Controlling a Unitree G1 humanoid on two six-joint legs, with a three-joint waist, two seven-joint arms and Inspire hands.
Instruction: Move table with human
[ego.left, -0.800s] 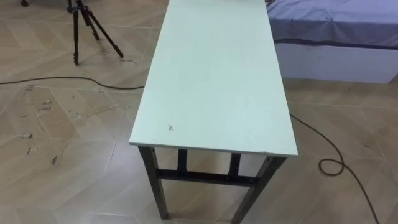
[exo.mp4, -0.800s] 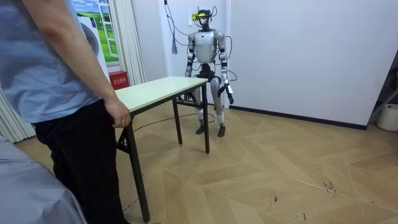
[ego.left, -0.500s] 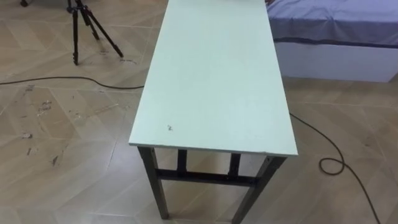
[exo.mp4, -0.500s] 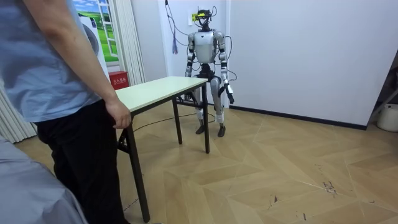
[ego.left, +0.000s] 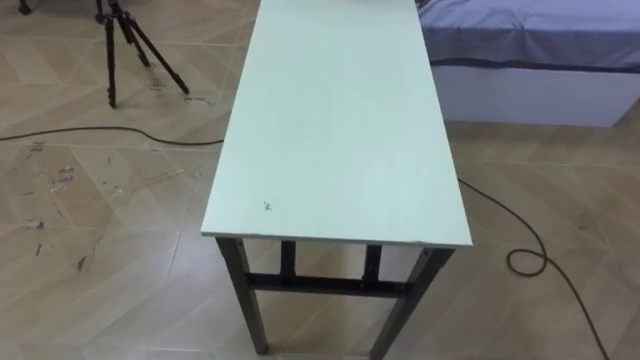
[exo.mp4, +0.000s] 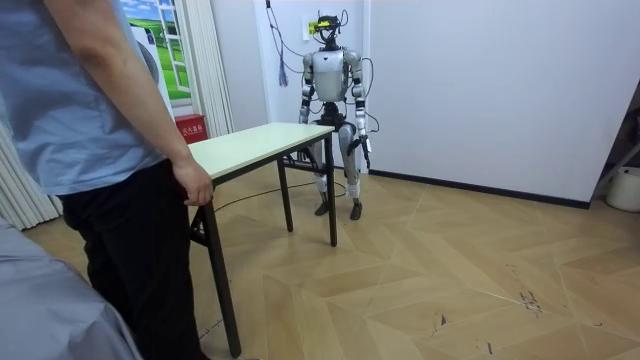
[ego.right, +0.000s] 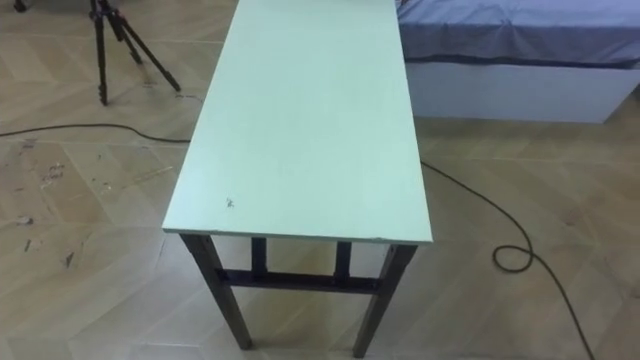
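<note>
Table (ego.left: 335, 130): centre frame, legs on floor. Person's hand (exo.mp4: 190, 185) on its end, left of room view. Left hand (exo.mp4: 364, 150) hangs clear; its grip cannot be told. Carrying apparently not begun.

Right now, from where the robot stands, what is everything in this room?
table: one, pale green top on dark legs, between the robot and the person.
tripod: one, black, on the floor left of the table.
bed: one, purple cover on a white base, right of the table's far end.
red box: one, at the wall behind the table.
person's hand: one, at the table's end.
robot's left hand: one, hanging beside its thigh.
</note>
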